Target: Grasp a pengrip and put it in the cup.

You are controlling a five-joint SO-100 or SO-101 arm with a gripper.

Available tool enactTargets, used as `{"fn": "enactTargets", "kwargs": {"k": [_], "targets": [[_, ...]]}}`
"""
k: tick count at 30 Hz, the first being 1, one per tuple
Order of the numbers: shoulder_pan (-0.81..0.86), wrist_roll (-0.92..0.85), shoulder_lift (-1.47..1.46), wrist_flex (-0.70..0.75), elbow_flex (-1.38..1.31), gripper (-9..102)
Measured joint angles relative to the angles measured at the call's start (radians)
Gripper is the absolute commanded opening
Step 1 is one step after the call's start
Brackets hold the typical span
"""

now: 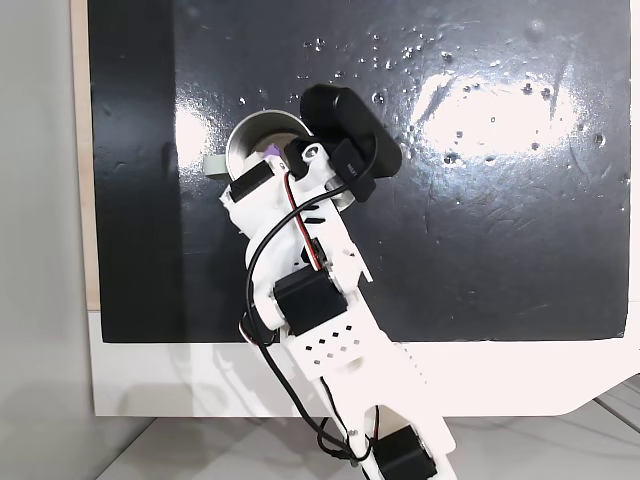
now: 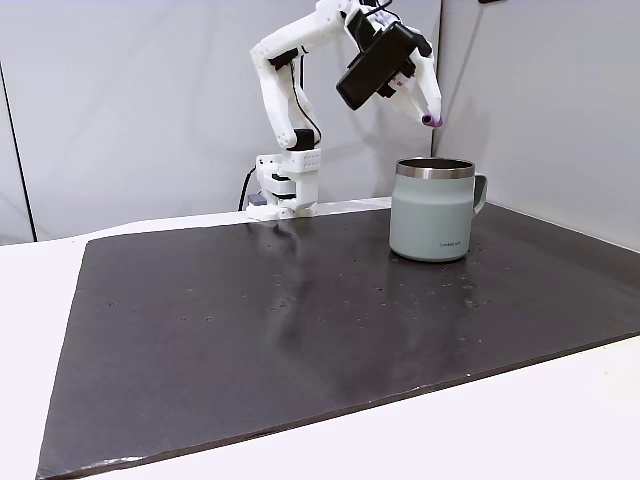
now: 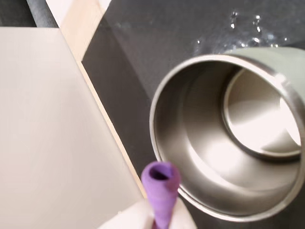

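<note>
While the gripper holds the purple pengrip pinched at its fingertips above the cup, the carry looks nearly over. Next I'd expect a small shift over the mouth, then letting go.

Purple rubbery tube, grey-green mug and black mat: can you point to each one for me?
Purple ribbed rubbery tube (image 3: 161,193): wrist view, on its side, below the open end.
Pale grey-green mug with steel rim (image 2: 432,218): a fixed view, on its outer wall.
Black mat (image 2: 260,340): a fixed view, on a bare patch.
</note>
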Motion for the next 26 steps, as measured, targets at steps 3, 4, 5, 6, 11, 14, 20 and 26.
{"fn": "enactTargets", "kwargs": {"k": [3,4,5,6,11,14,20,26], "targets": [[-0.012,0.0,0.0,-0.008,0.006,0],[-0.012,0.0,0.0,-0.014,0.006,3],[-0.012,0.0,0.0,-0.018,0.006,8],[-0.012,0.0,0.0,-0.021,0.006,14],[-0.002,0.0,0.0,-0.026,0.006,24],[0.003,0.0,0.0,-0.026,0.006,25],[0.008,-0.002,0.0,-0.026,0.006,25],[0.009,-0.008,0.0,-0.026,0.006,25]]}}
